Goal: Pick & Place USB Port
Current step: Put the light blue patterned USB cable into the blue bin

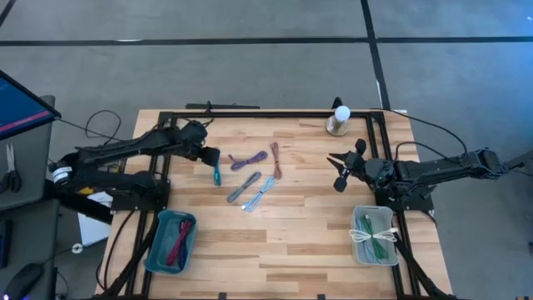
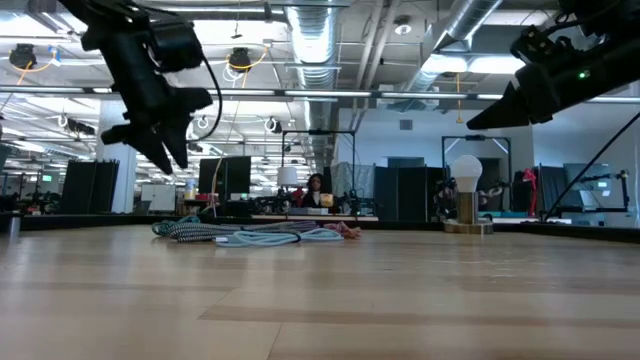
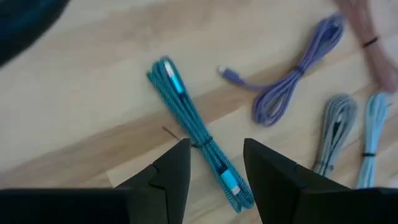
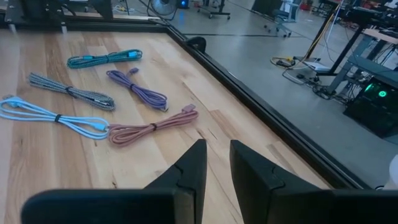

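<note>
Wooden surface [image 1: 291, 242] seen from above, with five bundled USB cables grouped a little toward its far-left part. Teal braided cable [image 1: 216, 174] lying flat nearest the left edge, directly beneath the left end effector [image 1: 213, 158], fingers [image 3: 174, 174] part open above the bundle without touching it, so grasping nothing. Purple cable [image 1: 248, 160] just beside the teal one toward the middle, pink cable [image 1: 276, 160] next to it, grey braided cable [image 1: 243, 187] and light blue cable [image 1: 261, 192] side by side a little nearer the front edge. All five apart from one another except the light blue and pink, which touch at their ends, none stacked. Right end effector [image 1: 340, 171] raised over the right half of the surface, well apart from the cables, fingers [image 4: 193, 165] close together with a narrow gap and nothing between them. Blue bin [image 1: 158, 250] at the front-left corner, holding a red and a dark cable. Clear bin [image 1: 360, 218] at the front-right corner, holding white and green cables. Small lamp [image 1: 339, 119] with a white round top standing near the far edge, right of centre. In the low view, cables showing as a low heap on the wood, both arms hanging above it.
</note>
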